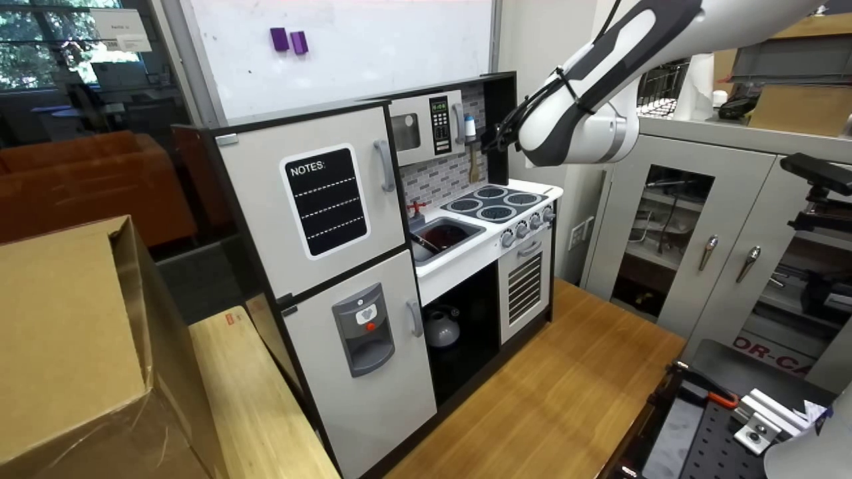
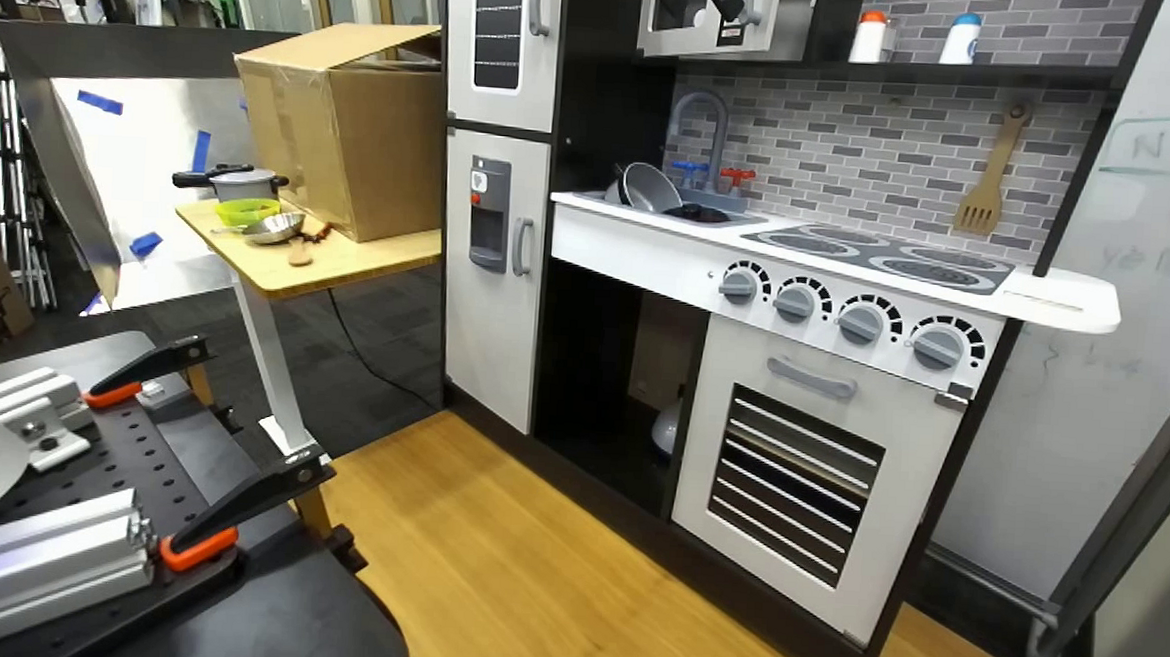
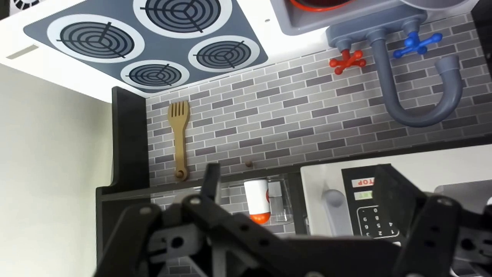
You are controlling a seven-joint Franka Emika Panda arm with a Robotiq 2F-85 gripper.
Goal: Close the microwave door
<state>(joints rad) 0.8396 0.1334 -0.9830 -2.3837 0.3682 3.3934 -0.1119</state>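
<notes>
Microwave door (image 1: 426, 126), the piece to be pushed home, sits above the stovetop (image 1: 494, 203) and off to its side nearest the tap (image 3: 392, 96); a pale strip beside the door's handle edge in an exterior view makes me judge it ajar, though by how much I cannot tell. The gripper (image 3: 298, 177) hangs up at the door's height, over the level of the stovetop, its fingers (image 3: 210, 184) spread wide with nothing held. In the wrist view the grey handle (image 3: 338, 213) shows between them and a finger overlaps the keypad (image 3: 367, 219); whether anything touches, I cannot tell. That straddle is the likeliest source of trouble: should the fingers pinch or hook the handle, backing away would drag the door outward rather than seat it. A blunt push suits better, yet at a slant a fingertip could skid across the face. The finger on the side away from the tap lines up with the shelf (image 2: 999, 78) above the stovetop, where an orange-capped bottle (image 3: 256, 196) stands; a sideways sweep might tip that bottle down onto the stovetop. Pressing far from the handle would likely ask for more force, while too soft a nudge may leave the door short of fully seated.
</notes>
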